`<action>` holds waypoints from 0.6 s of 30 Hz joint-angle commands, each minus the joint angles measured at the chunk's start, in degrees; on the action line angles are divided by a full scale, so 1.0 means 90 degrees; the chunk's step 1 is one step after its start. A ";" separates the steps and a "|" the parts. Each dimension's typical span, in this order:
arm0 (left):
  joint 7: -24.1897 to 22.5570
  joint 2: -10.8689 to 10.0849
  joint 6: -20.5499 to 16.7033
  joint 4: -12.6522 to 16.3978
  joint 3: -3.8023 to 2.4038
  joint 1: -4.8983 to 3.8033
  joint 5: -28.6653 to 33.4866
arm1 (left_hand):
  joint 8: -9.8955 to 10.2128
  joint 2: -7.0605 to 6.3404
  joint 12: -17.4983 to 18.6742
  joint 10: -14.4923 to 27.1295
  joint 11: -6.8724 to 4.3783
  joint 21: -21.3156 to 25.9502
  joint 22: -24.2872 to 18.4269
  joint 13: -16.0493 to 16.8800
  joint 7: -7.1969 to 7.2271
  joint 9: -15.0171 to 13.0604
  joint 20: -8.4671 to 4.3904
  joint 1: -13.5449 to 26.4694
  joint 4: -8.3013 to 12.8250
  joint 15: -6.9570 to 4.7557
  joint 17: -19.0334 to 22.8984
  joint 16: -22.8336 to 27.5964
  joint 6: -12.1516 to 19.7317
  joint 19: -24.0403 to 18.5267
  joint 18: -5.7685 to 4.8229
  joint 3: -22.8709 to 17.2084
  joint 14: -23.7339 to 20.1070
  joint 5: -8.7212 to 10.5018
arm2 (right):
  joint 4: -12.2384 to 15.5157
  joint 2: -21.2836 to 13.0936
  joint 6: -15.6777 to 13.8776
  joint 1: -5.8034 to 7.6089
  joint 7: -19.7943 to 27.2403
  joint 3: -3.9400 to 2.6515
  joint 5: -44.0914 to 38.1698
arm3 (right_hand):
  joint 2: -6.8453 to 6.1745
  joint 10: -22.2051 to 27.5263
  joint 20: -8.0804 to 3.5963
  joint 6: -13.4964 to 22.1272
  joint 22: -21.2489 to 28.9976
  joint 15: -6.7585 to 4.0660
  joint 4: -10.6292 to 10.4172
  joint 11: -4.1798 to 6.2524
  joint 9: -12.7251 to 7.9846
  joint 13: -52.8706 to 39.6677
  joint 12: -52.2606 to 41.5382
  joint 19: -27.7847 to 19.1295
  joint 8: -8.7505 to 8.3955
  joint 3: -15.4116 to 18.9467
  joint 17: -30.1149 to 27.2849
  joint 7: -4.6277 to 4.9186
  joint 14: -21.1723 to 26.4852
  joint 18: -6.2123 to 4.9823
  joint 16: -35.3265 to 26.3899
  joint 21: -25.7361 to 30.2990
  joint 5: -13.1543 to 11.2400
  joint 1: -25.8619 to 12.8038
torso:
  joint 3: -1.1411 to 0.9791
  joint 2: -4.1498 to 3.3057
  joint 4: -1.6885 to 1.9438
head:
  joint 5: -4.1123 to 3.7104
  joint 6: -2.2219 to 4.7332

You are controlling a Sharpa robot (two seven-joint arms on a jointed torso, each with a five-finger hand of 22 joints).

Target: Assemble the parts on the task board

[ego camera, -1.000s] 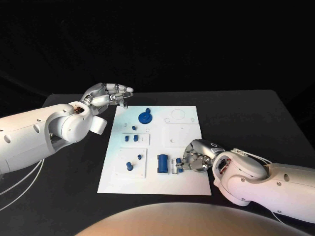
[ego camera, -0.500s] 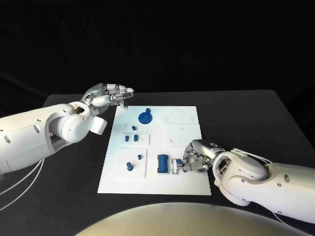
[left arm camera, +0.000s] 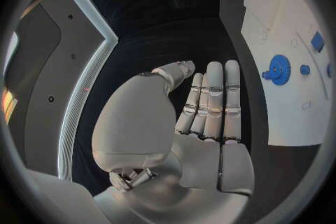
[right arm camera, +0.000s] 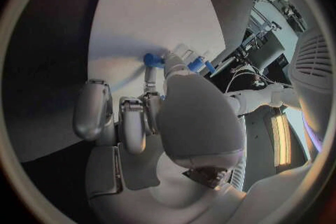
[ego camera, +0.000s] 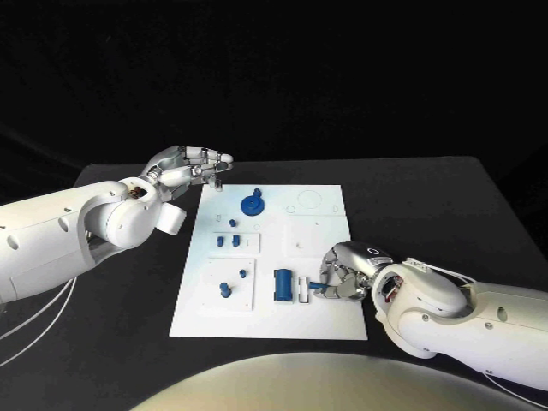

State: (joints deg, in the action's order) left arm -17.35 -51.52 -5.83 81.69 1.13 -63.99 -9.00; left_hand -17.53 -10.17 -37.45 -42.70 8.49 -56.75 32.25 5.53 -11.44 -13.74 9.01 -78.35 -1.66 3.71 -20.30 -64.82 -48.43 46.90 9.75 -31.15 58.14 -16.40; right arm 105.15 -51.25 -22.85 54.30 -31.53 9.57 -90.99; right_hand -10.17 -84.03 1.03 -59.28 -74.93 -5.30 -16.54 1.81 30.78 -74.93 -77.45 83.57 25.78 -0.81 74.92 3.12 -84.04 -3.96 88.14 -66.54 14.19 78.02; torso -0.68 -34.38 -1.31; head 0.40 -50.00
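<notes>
Right hand [ego camera: 338, 276]: I have it up over the near right part of the task board [ego camera: 330, 321], fingers curled in and pinching a small blue part [ego camera: 313, 283] (the right wrist view shows blue pieces [right arm camera: 153, 60] at the fingertips [right arm camera: 173, 63], above the white surface).
Held part: held well above the board, just beside a small white piece [ego camera: 302, 290] and the blue block [ego camera: 282, 286]; it is not seated yet.
Near left of the board: a blue peg piece [ego camera: 226, 289] stands on a raised white square, with a smaller blue bit [ego camera: 242, 275] just beyond it.
Middle of the board: two small blue parts [ego camera: 229, 241] sit side by side on another white square, one more blue bit [ego camera: 234, 223] just past them.
Far left of the board: the blue gear [ego camera: 254, 204] lies flat (also plain in the left wrist view [left arm camera: 279, 69]).
Far right of the board: I see only pale outlines there, which I judge to be stations with nothing blue in them.
Left hand [ego camera: 187, 166]: hanging over the table [ego camera: 472, 197] by the board's far left corner, fingers released and straight, side by side, holding nothing (clear in the left wrist view [left arm camera: 203, 123]).
Progress: I judge us partway, one insertion in hand near me, several blue parts standing in the left column, the right column largely unfilled.
</notes>
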 commanded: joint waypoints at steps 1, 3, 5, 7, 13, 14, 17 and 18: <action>-0.0006 0.0008 0.0120 0.0012 -0.0004 -0.0005 -0.0029 | -0.0026 0.0033 0.0036 0.0050 0.0001 0.0035 -0.0005 -0.0005 -0.0016 0.0005 0.0053 0.0041 -0.0021 0.0038 -0.0008 -0.0028 0.0049 -0.0004 0.0087 0.0005 -0.0023 -0.0015 | 0.0001 -0.0004 0.0238 -0.0004 -0.0062 0.0003 -0.0620 | -0.0091 -0.0124 0.0058 0.0120 -0.1026 0.0082 0.0001 -0.0090 -0.0006 -0.0787 0.0145 -0.0029 -0.0050 0.0081 0.0894 0.0023 -0.0512 -0.0029 -0.0034 0.0105 0.0012 0.0051 | 0.0001 0.0000 -0.0001 | -0.0008 0.0000; -0.0002 0.0009 0.0124 0.0011 -0.0004 -0.0005 -0.0030 | -0.0026 0.0033 0.0036 0.0050 0.0001 0.0035 -0.0005 -0.0005 -0.0016 0.0005 0.0053 0.0041 -0.0021 0.0038 -0.0008 -0.0028 0.0049 -0.0004 0.0087 0.0005 -0.0023 -0.0015 | 0.0000 -0.0004 0.0270 -0.0004 -0.0065 0.0003 -0.0712 | -0.0116 -0.0078 0.0079 0.0186 -0.1011 0.0107 -0.0003 -0.0119 -0.0003 -0.0737 0.0230 -0.0050 -0.0074 0.0115 0.0889 0.0057 -0.0510 -0.0039 -0.0038 0.0170 0.0011 0.0070 | 0.0001 0.0002 0.0000 | -0.0008 0.0000; 0.0004 0.0009 0.0129 0.0011 -0.0004 -0.0005 -0.0034 | -0.0026 0.0033 0.0038 0.0054 0.0002 0.0036 -0.0006 -0.0008 -0.0018 0.0006 0.0054 0.0043 -0.0023 0.0039 -0.0008 -0.0028 0.0051 -0.0004 0.0087 0.0005 -0.0024 -0.0015 | -0.0002 0.0002 0.0346 -0.0004 -0.0069 0.0003 -0.0839 | -0.0136 -0.0030 0.0101 0.0242 -0.0998 0.0131 -0.0003 -0.0146 0.0003 -0.0685 0.0319 -0.0069 -0.0090 0.0151 0.0895 0.0085 -0.0510 -0.0048 -0.0038 0.0231 0.0009 0.0086 | 0.0002 0.0002 0.0002 | -0.0011 0.0000; 0.0008 0.0010 0.0132 0.0011 -0.0004 -0.0005 -0.0039 | -0.0026 0.0033 0.0039 0.0057 0.0003 0.0037 -0.0007 -0.0009 -0.0018 0.0006 0.0054 0.0044 -0.0024 0.0040 -0.0008 -0.0029 0.0052 -0.0004 0.0087 0.0005 -0.0024 -0.0015 | -0.0009 0.0009 0.0427 -0.0003 -0.0073 0.0003 -0.0916 | -0.0150 0.0020 0.0118 0.0300 -0.0981 0.0151 -0.0001 -0.0169 0.0007 -0.0630 0.0412 -0.0092 -0.0108 0.0180 0.0878 0.0110 -0.0505 -0.0059 -0.0045 0.0303 0.0010 0.0106 | 0.0003 0.0001 0.0004 | -0.0012 0.0000; 0.0017 0.0010 0.0138 0.0013 -0.0004 -0.0005 -0.0054 | -0.0026 0.0033 0.0039 0.0057 0.0003 0.0037 -0.0007 -0.0009 -0.0018 0.0006 0.0054 0.0044 -0.0024 0.0040 -0.0008 -0.0029 0.0052 -0.0004 0.0087 0.0005 -0.0024 -0.0015 | -0.0041 0.0029 0.0705 0.0000 -0.0084 0.0003 -0.1030 | -0.0118 0.0076 0.0158 0.0365 -0.0969 0.0181 0.0031 -0.0195 0.0039 -0.0584 0.0471 -0.0112 -0.0108 0.0151 0.0849 0.0136 -0.0496 -0.0070 -0.0060 0.0365 0.0021 0.0341 | 0.0006 0.0000 0.0007 | -0.0015 0.0000; 0.0018 0.0009 0.0137 0.0013 -0.0004 -0.0005 -0.0059 | -0.0026 0.0033 0.0039 0.0057 0.0003 0.0037 -0.0007 -0.0009 -0.0018 0.0006 0.0054 0.0044 -0.0024 0.0040 -0.0008 -0.0029 0.0052 -0.0004 0.0087 0.0005 -0.0024 -0.0015 | -0.0047 0.0031 0.0761 0.0000 -0.0086 0.0003 -0.1039 | -0.0105 0.0081 0.0162 0.0368 -0.0968 0.0181 0.0037 -0.0195 0.0043 -0.0581 0.0472 -0.0113 -0.0107 0.0127 0.0849 0.0136 -0.0495 -0.0072 -0.0061 0.0371 0.0023 0.0400 | 0.0005 -0.0001 0.0007 | -0.0014 0.0000; 0.0022 0.0009 0.0136 0.0013 -0.0004 -0.0005 -0.0072 | -0.0026 0.0033 0.0039 0.0057 0.0003 0.0037 -0.0007 -0.0009 -0.0018 0.0006 0.0054 0.0044 -0.0024 0.0040 -0.0008 -0.0029 0.0052 -0.0004 0.0087 0.0005 -0.0024 -0.0015 | -0.0063 0.0038 0.0934 0.0003 -0.0092 0.0003 -0.1056 | -0.0065 0.0093 0.0166 0.0365 -0.0971 0.0178 0.0048 -0.0190 0.0046 -0.0570 0.0472 -0.0109 -0.0113 -0.0004 0.0844 0.0133 -0.0494 -0.0072 -0.0065 0.0368 0.0032 0.0604 | 0.0007 0.0001 0.0006 | -0.0011 0.0000; 0.0023 0.0009 0.0137 0.0013 -0.0004 -0.0005 -0.0075 | -0.0026 0.0033 0.0039 0.0057 0.0003 0.0037 -0.0007 -0.0009 -0.0018 0.0006 0.0054 0.0044 -0.0024 0.0040 -0.0008 -0.0029 0.0052 -0.0004 0.0087 0.0005 -0.0024 -0.0015 | -0.0066 0.0039 0.0977 0.0003 -0.0093 0.0003 -0.1059 | -0.0055 0.0095 0.0166 0.0358 -0.0971 0.0176 0.0048 -0.0188 0.0044 -0.0568 0.0470 -0.0109 -0.0117 -0.0056 0.0855 0.0131 -0.0496 -0.0073 -0.0063 0.0374 0.0035 0.0664 | 0.0007 0.0002 0.0005 | -0.0013 0.0000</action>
State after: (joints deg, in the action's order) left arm -17.01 -51.51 -5.59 81.68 1.14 -63.99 -9.30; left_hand -17.52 -10.17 -37.45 -42.70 8.49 -56.75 32.25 5.53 -11.65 -13.74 9.01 -78.35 -1.66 3.71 -20.30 -64.82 -48.22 46.90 9.75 -31.15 58.14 -16.40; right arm 105.17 -50.77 -18.97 54.57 -31.38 9.32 -98.41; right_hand -10.97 -83.53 2.05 -56.25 -74.91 -4.09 -16.25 0.27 31.12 -74.97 -73.49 82.56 24.70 -1.07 74.91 4.52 -84.02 -3.96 87.90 -63.52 14.21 82.75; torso -0.62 -34.37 -1.25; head 0.27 -50.00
